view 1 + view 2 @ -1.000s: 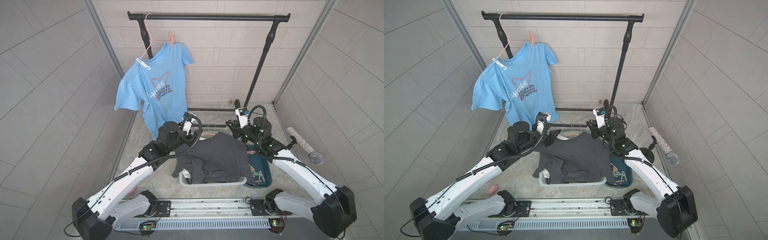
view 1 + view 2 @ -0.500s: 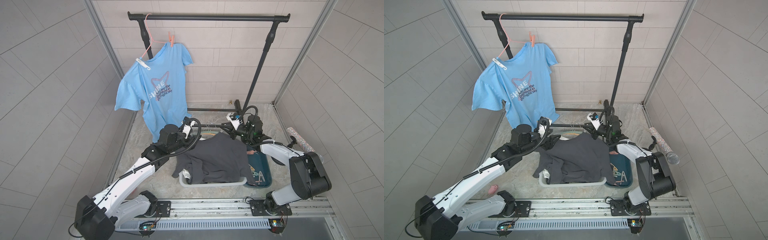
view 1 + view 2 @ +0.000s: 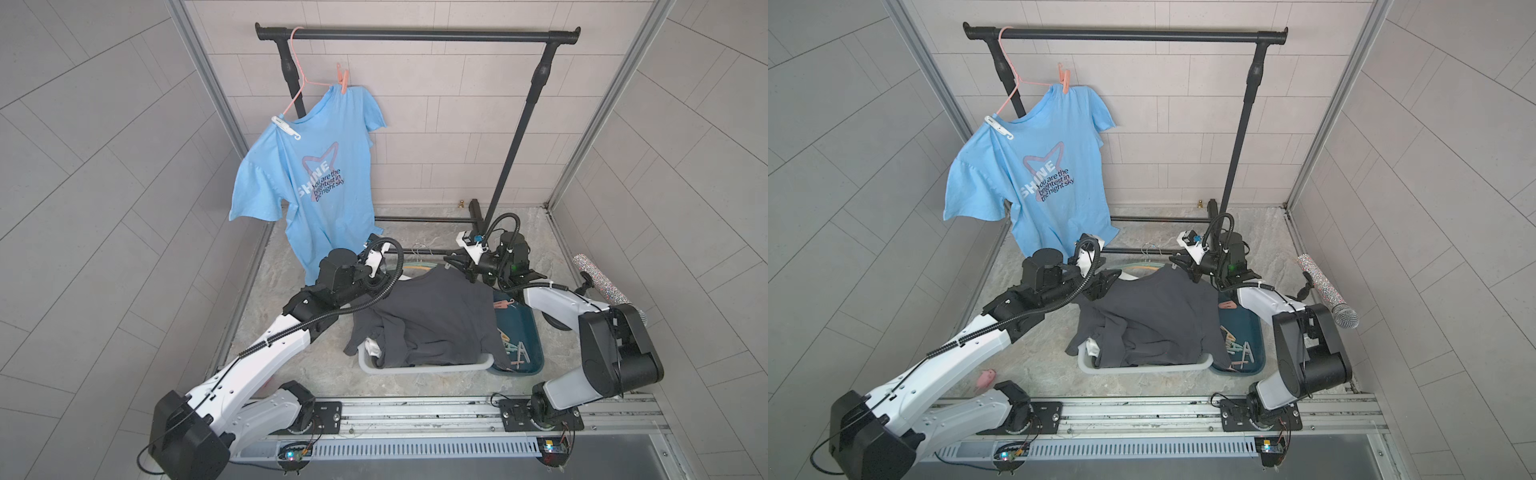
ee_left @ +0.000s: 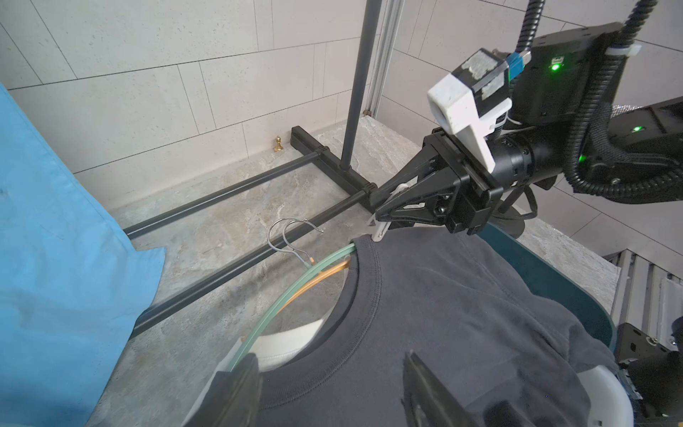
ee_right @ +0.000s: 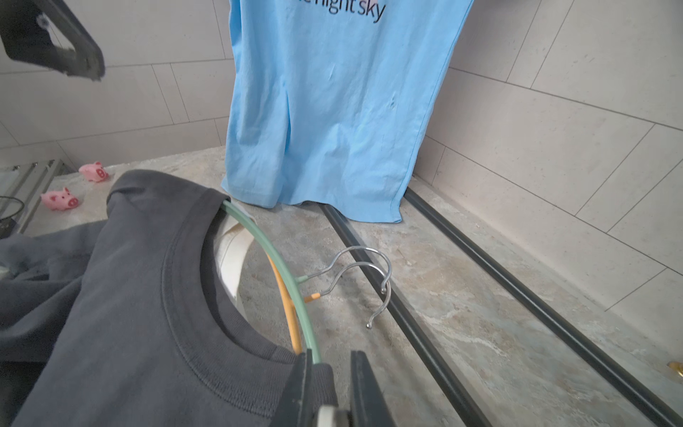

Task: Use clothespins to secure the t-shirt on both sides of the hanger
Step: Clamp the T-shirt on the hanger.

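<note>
A dark grey t-shirt (image 3: pixel 428 320) lies over a white basket, threaded on a green hanger (image 4: pixel 295 281). My right gripper (image 4: pixel 384 218) is shut on a white clothespin (image 4: pixel 380 231). The pin's tip meets the shirt's shoulder beside the collar, where the hanger enters the cloth (image 5: pixel 321 364). My left gripper (image 4: pixel 332 388) is open just above the opposite shoulder, with one finger (image 4: pixel 236 392) next to the hanger arm. In both top views the grippers (image 3: pixel 1106 282) (image 3: pixel 1179 264) face each other across the collar. More clothespins (image 3: pixel 515 349) lie in a teal tray (image 3: pixel 528 320).
A blue t-shirt (image 3: pixel 320 178) hangs on a pink hanger from the black rail (image 3: pixel 415 35), held by a coral pin (image 3: pixel 343 81) and a white pin (image 3: pixel 285 128). An orange hanger (image 5: pixel 292 325) lies under the green one. The rack's base bars (image 4: pixel 221 199), a glittery microphone (image 3: pixel 598 282) and pink pig toys (image 5: pixel 59 199) are nearby.
Over the last second the right arm folded at the elbow and its gripper shifted slightly left onto the grey shirt's shoulder. The left gripper barely moved. The right gripper is slightly lower than half a second ago.
</note>
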Robot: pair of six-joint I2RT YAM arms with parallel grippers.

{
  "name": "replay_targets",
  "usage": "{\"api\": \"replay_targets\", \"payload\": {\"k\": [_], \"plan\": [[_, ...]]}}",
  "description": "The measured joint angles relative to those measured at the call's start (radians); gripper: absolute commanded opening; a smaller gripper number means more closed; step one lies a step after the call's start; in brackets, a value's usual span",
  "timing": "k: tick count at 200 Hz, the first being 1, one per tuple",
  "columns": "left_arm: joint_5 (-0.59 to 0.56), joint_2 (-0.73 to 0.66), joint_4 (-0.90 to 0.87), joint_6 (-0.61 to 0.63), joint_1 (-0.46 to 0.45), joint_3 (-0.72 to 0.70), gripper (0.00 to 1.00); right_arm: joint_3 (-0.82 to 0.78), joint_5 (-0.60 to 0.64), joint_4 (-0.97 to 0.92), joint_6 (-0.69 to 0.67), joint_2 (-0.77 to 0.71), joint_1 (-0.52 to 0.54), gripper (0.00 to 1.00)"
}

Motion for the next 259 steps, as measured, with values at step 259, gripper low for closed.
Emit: {"api": "replay_targets", "payload": {"k": [259], "plan": [[-0.082, 0.130, -0.151, 0.104, 0.000, 0.122, 0.69, 0.049, 0.066, -0.240, -0.252, -0.034, 0.020, 0.06]]}}
